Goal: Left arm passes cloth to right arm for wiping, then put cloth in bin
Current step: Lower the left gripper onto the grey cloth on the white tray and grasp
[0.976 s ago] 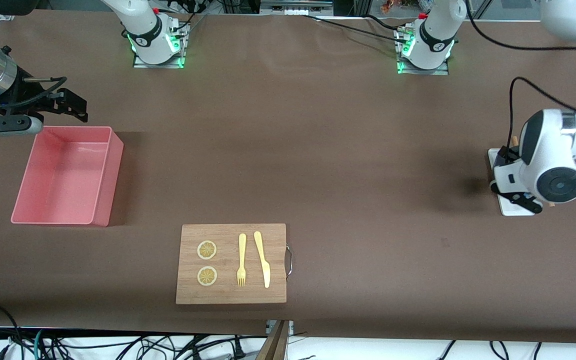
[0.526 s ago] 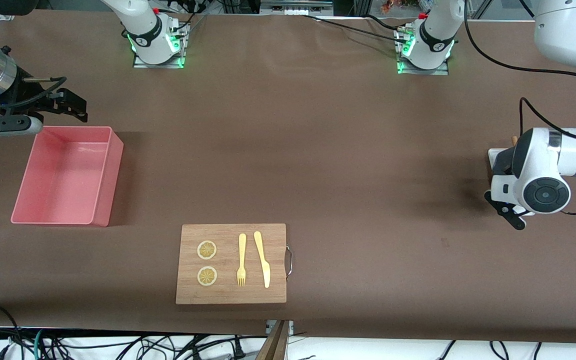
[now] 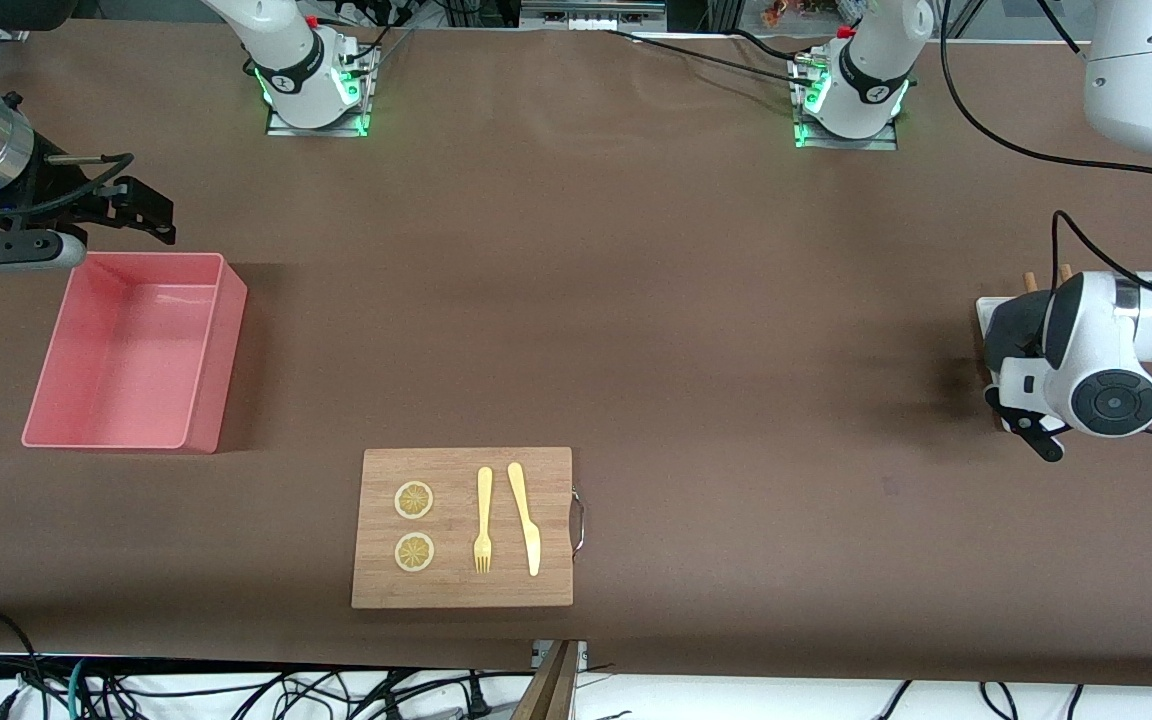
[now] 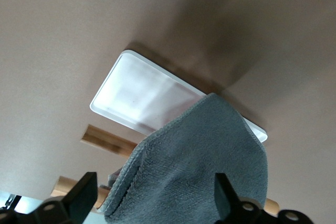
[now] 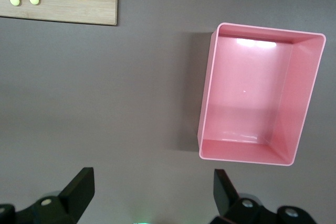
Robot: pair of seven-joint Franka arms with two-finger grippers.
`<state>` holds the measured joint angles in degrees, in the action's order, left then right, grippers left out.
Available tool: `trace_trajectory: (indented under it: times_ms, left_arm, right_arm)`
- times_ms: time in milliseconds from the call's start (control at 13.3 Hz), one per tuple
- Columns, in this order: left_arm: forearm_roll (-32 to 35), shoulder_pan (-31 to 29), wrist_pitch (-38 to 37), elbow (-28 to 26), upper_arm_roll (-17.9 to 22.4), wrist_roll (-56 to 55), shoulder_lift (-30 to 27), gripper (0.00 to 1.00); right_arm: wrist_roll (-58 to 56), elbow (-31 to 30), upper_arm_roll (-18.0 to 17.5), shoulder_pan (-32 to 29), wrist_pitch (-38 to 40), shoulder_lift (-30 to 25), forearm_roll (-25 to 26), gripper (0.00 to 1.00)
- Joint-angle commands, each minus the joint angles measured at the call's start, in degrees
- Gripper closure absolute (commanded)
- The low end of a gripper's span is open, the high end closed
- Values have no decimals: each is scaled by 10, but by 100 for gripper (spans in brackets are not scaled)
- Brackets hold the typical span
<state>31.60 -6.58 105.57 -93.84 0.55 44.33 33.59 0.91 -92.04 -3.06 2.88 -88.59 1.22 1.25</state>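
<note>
Our left gripper (image 4: pixel 152 200) hangs spread over the cloth (image 4: pixel 194 166) — our right gripper (image 5: pixel 149 192) waits spread beside the bin (image 5: pixel 260 95).

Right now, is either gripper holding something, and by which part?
Nothing is held. The left gripper is open around the cloth over the white tray; the right gripper waits open.

Even overhead light, soft shadows, views mostly sharp.
Glare is seen on the bin (image 5: pixel 260 95) floor; its shadow falls toward the table's middle. The cloth (image 4: pixel 199 166) is shown fairly sharply in the left wrist view.
</note>
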Motion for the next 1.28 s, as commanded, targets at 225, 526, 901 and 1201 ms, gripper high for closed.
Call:
trace_trajectory:
  times_ms: [225, 526, 901, 1201]
  left_arm:
    - [5, -12, 7, 8, -3, 35, 11, 46]
    - [5, -10, 4, 9, -3, 62, 11, 92]
    - [-37, -1, -46, 21, -8, 66, -16, 100]
    - [-111, 1, -188, 96, -49, 59, -40, 100]
  right_arm:
    - [-7, 12, -5, -5, 10, 3, -1, 0]
    - [-7, 12, -5, -5, 10, 3, -1, 0]
    - [-7, 12, -5, -5, 10, 3, -1, 0]
    - [-6, 13, -5, -5, 24, 3, 0, 0]
